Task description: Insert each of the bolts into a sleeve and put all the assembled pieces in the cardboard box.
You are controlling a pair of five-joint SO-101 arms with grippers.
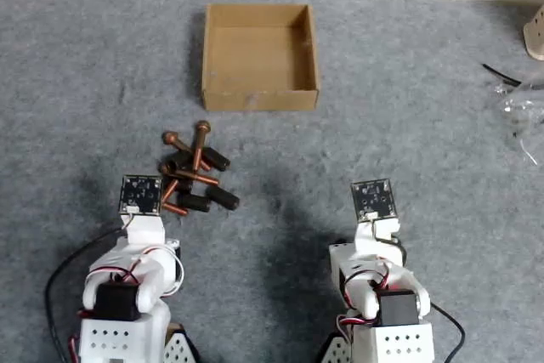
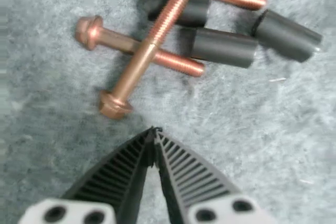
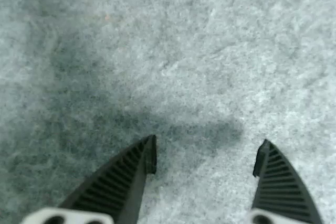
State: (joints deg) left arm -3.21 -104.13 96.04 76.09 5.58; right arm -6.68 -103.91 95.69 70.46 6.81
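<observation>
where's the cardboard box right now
In the high view the cardboard box sits at the far middle of the table, just beyond and right of the pile of bolts and sleeves.

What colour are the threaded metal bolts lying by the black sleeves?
Copper-coloured threaded metal bolts, clearest in the left wrist view.

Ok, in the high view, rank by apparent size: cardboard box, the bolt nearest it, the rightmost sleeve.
1. Open brown cardboard box.
2. Copper-coloured metal bolt, longer than the sleeve.
3. Short black cylindrical sleeve, thicker but clearly shorter.
</observation>
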